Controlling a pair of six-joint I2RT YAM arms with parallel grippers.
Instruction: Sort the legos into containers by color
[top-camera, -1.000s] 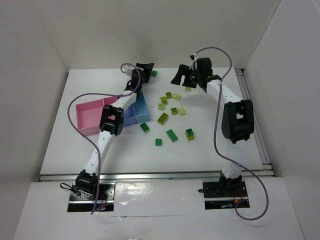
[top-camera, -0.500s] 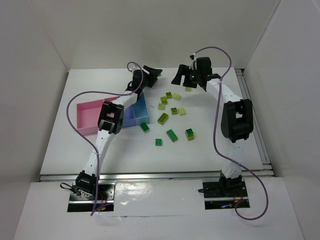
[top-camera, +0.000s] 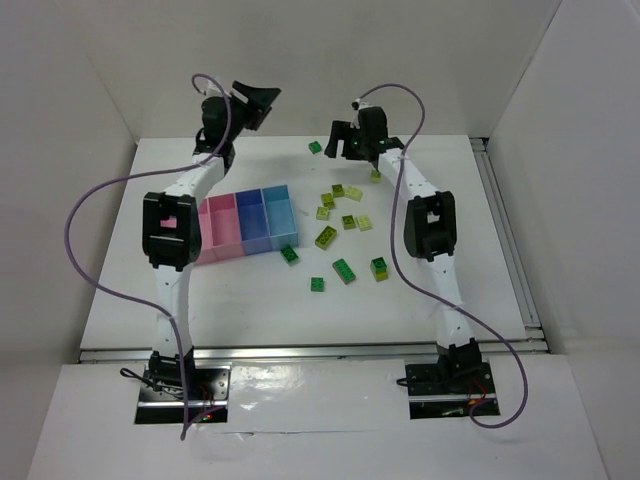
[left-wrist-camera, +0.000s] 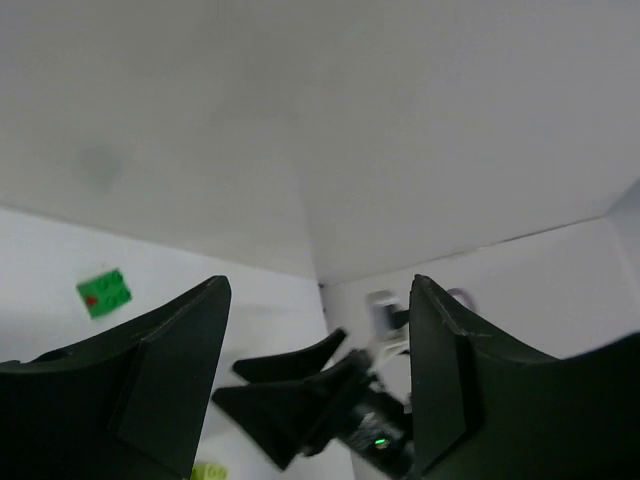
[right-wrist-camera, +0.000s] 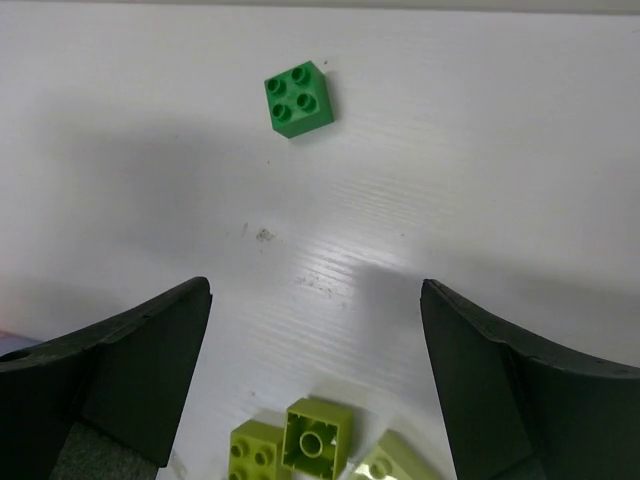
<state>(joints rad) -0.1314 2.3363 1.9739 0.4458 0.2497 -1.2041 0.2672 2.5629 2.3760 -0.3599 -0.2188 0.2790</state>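
Table (top-camera: 380, 315) first: a white top, with the containers (top-camera: 245, 225) lying left of the middle. They are a joined row of four bins, running pink, pink, blue, pale blue from left to right.

Both arms reach toward the far side. The left gripper (top-camera: 262, 100) is lifted high near the far wall, its jaws apart with nothing between them. The right gripper (top-camera: 340, 140) hangs low over the far middle of the table, jaws wide and likewise empty.

The legos (top-camera: 326, 237) lie loose to the right of the bins, dark green and yellow-green mixed. None shows inside a bin.

Among the smallest is one dark green brick (right-wrist-camera: 299, 98), alone and studs up, just left of the right gripper. It looks like the likely next pick. To take it well, the gripper should shift until the brick sits centred between the fingers, line them up with its flat sides, then come down and close.

No brand, label or writing can be read anywhere.
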